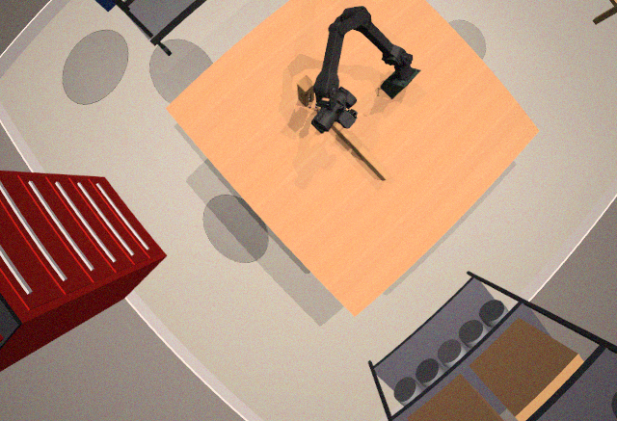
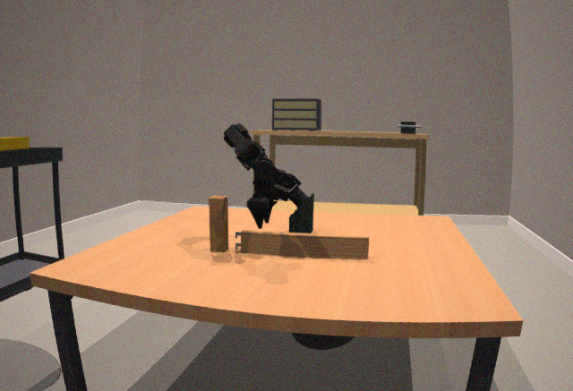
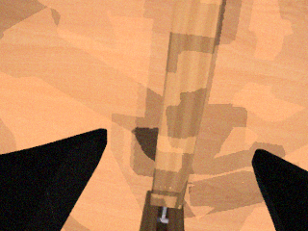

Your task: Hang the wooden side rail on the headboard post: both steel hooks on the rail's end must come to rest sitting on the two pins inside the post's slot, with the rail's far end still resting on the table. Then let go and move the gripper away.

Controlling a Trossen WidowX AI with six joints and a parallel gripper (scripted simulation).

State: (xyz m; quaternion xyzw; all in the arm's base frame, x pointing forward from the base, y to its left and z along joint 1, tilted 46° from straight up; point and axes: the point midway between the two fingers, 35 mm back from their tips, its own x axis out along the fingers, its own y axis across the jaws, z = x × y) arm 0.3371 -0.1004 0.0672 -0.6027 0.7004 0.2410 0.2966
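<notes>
The wooden side rail (image 1: 360,153) (image 2: 330,246) (image 3: 185,111) stands on its long edge on the table (image 1: 318,237) (image 2: 351,289). Its two steel hooks (image 2: 238,241) stick out of its left end in the exterior view, a small gap from the post. The headboard post (image 1: 304,92) (image 2: 218,224) (image 3: 146,223) stands upright; in the wrist view a pale metal pin (image 3: 164,215) shows in its slot. The hooks are hard to make out in the wrist view. My gripper (image 2: 263,225) (image 3: 181,146) is open and empty, above the rail near its hook end, with one finger out to each side of the rail.
The arm's base (image 1: 400,83) (image 2: 301,217) stands on the table behind the rail in the exterior view. The post is close beside the gripper. A red drawer cabinet (image 1: 74,302), carts and shelves stand around the table on the floor.
</notes>
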